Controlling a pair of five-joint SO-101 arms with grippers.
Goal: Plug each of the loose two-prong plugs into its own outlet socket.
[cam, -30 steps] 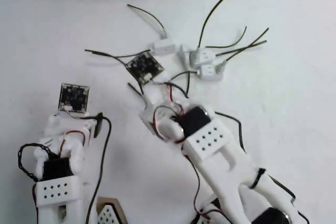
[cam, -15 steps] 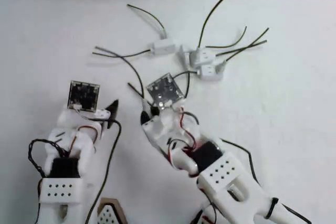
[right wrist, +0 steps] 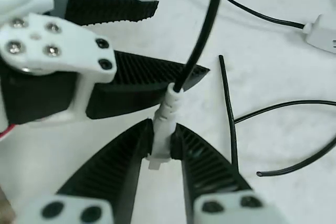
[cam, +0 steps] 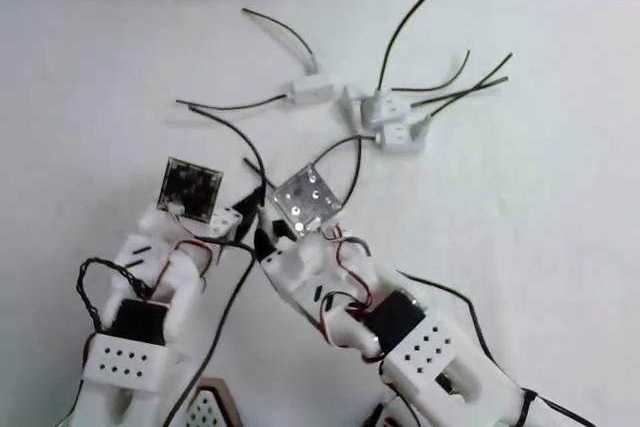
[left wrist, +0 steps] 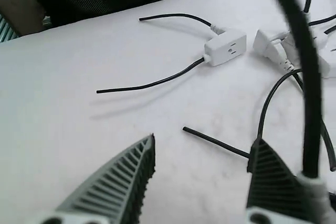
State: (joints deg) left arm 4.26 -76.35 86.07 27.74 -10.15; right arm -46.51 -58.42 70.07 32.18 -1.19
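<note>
1. at the near middle of the counter (cam: 560, 207), my right claw (right wrist: 163, 127) was closed on a white two-prong plug (right wrist: 164, 116), pinching it across its body.
2. the plug's long axis ran along the claw's fingers, and its black cord (right wrist: 202, 35) led out past the tips. i judged the prongs faced back toward the wrist, though i could not see them.
3. my left claw (left wrist: 205, 142) stood open and held nothing, with one finger just beside the plug. neither arm was clearly nearer the sockets.
4. the nearest outlet socket (left wrist: 226, 49) lay well beyond both claws, farther up the counter, its slotted face turned toward the left claw. other white cord ends (cam: 385, 107) lay near it.
5. i judged the coming move depended on getting the prongs to lead toward that face, perhaps by a handover.
6. i could read no writing on the plug or the socket.
</note>
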